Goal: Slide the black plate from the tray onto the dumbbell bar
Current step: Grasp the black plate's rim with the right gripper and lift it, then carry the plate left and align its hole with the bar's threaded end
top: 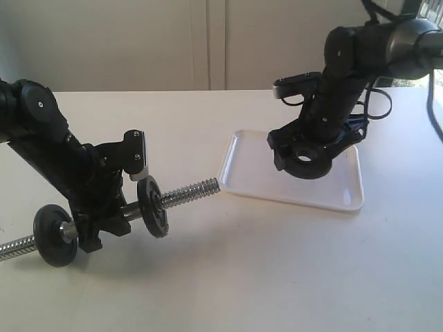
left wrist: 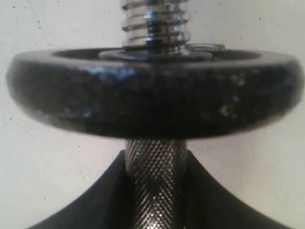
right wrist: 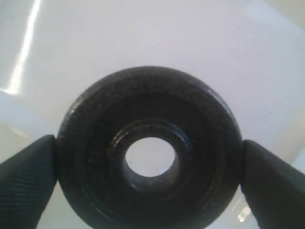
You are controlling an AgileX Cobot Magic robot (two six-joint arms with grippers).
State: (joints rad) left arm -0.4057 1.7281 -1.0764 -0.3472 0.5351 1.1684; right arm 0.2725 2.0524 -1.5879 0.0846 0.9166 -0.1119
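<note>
Black plate (right wrist: 147,95) is pinched by right claw (right wrist: 148,162) above tray (top: 339,197); bar (top: 194,190), clamped in left claw (left wrist: 155,200), is aimed from nine o'clock.

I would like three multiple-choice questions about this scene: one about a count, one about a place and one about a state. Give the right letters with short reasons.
1. How many discs are on the bar? A one; B two; C four.
2. Where is the plate that the right gripper holds? A over the tray; B on the bar; C under the tray.
3. What is the left gripper doing? A open, off the bar; B shut on the bar; C shut on the tray.

Answers:
1 B: one disc sits on each side of the left gripper.
2 A: the exterior view shows it over the tray.
3 B: it clamps the bar's knurled middle.
</note>
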